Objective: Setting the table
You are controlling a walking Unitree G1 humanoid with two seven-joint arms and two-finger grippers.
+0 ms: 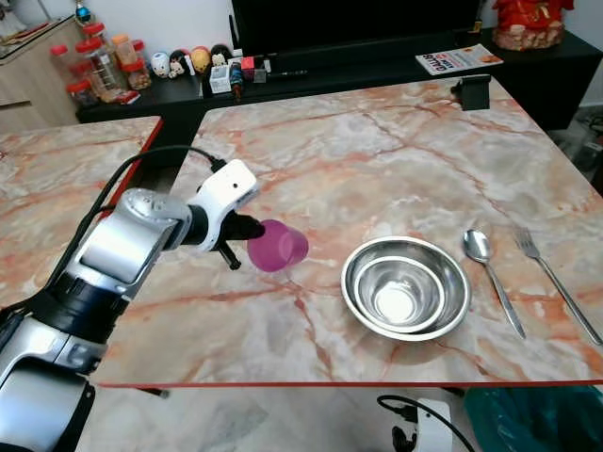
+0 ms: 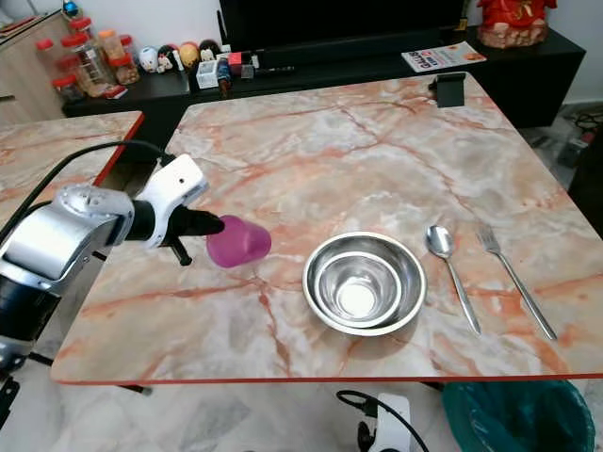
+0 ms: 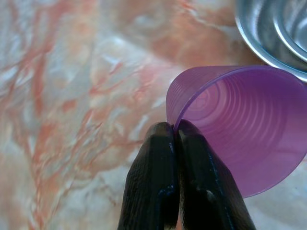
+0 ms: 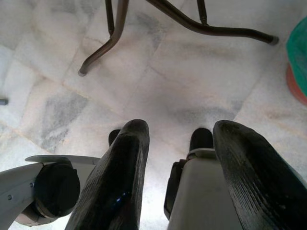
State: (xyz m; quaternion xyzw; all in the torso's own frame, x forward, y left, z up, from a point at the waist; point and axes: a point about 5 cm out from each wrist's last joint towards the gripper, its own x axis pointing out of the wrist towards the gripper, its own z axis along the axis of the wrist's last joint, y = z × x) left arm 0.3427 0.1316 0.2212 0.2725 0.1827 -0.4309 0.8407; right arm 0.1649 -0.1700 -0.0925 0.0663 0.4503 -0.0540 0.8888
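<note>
A purple plastic cup (image 1: pixel 279 246) hangs tilted on its side just above the marble table (image 1: pixel 377 151), left of a steel bowl (image 1: pixel 406 286). My left gripper (image 1: pixel 252 228) is shut on the purple cup's rim (image 3: pixel 173 125), its fingers (image 3: pixel 158 167) pinching the thin wall. A spoon (image 1: pixel 492 276) and a fork (image 1: pixel 556 282) lie side by side to the right of the bowl. My right gripper (image 4: pixel 180 143) hangs open below the table, over the tiled floor.
A second marble table (image 1: pixel 57 179) stands to the left across a narrow gap. Behind, a black cabinet holds jars (image 1: pixel 99 61), small figurines (image 1: pixel 188 62) and a magazine (image 1: pixel 459 58). A black object (image 1: pixel 474 91) sits at the table's far edge. A teal bin (image 2: pixel 513 414) stands at lower right.
</note>
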